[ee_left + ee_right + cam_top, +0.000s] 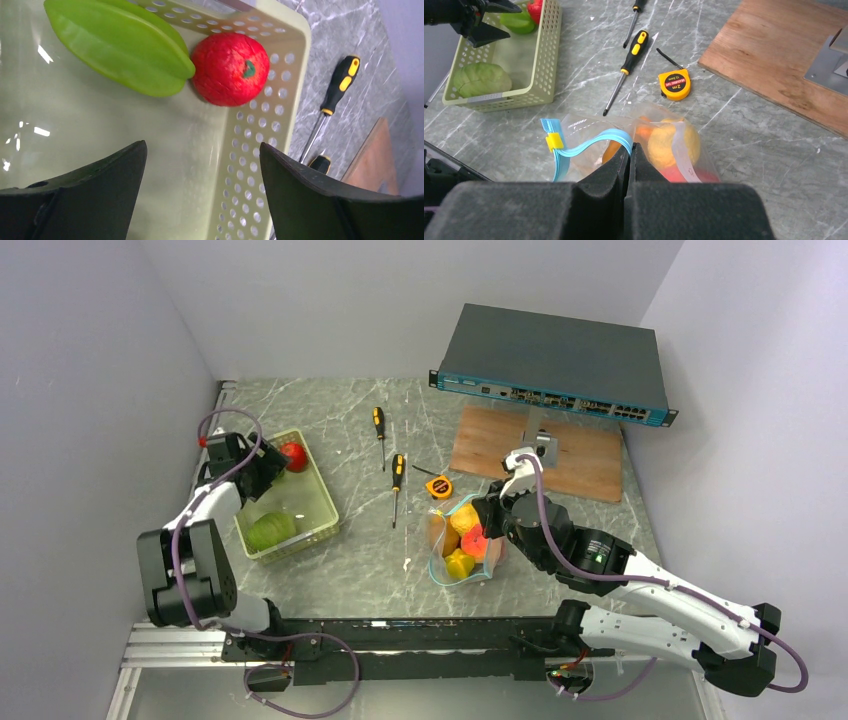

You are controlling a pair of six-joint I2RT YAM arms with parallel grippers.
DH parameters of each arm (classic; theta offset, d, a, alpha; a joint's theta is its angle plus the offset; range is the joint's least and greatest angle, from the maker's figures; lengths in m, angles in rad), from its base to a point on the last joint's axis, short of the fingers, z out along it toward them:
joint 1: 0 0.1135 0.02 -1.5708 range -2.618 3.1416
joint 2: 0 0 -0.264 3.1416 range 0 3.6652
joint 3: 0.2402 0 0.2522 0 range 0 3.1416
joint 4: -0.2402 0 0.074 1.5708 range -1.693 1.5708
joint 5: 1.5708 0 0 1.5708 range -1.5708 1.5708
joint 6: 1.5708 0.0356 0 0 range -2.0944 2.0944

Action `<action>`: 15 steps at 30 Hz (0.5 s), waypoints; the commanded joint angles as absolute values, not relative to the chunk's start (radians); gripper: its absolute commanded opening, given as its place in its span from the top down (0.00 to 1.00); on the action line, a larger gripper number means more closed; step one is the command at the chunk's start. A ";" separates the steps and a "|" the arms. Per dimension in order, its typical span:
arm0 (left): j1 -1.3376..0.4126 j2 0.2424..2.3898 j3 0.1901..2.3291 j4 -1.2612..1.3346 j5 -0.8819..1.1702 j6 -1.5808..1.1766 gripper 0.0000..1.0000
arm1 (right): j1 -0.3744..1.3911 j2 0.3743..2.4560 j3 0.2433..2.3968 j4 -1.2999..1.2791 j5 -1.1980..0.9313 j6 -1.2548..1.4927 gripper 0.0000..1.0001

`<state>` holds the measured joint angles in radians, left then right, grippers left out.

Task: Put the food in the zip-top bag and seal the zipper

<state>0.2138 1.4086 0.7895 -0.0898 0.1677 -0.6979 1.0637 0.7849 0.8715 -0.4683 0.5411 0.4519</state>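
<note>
**Loading step in hand: three fruits not yet bagged**

The step is judged to be fetching the next fruit. The left claw (202, 147) hovers over the pale green tray (250, 140) with its jaws wide and nothing between them. It points toward the red fruit (230, 69), which touches the green star-shaped fruit (120, 47). The right claw (630, 150) is pinched tight on the bag (589, 125) at its blue zipper strip (589, 145), holding the mouth up. The bag lies on the surface (380, 550) near the middle, well apart from the tray.

The next move calls for lowering onto the red fruit, closing on it without nudging its green neighbour, and carrying it across to the held mouth. Sealing comes after.

Count:
- Tray: one, holding three fruits, with the lumpy green one (481, 79) at the near end.
- Bag: one, holding at least three fruits in yellow, orange and red. The exact number is unclear.
- Screwdrivers: two (631, 50) (636, 10).
- Tape measure (675, 84): one.
</note>
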 commanded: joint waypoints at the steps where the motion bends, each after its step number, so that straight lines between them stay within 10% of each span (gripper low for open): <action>1: 0.236 1.478 0.835 0.060 0.250 -0.783 0.13 | 1.067 0.779 0.881 -0.401 0.558 0.418 1.00; 15: 0.238 1.600 0.846 0.199 0.242 -0.978 0.19 | 1.068 0.807 0.894 -0.399 0.557 0.396 1.00</action>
<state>0.2359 1.5791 0.8150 0.1062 0.2386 -0.8841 1.0637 0.8005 0.8715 -0.4557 0.5411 0.4110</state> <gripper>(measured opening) 0.818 0.008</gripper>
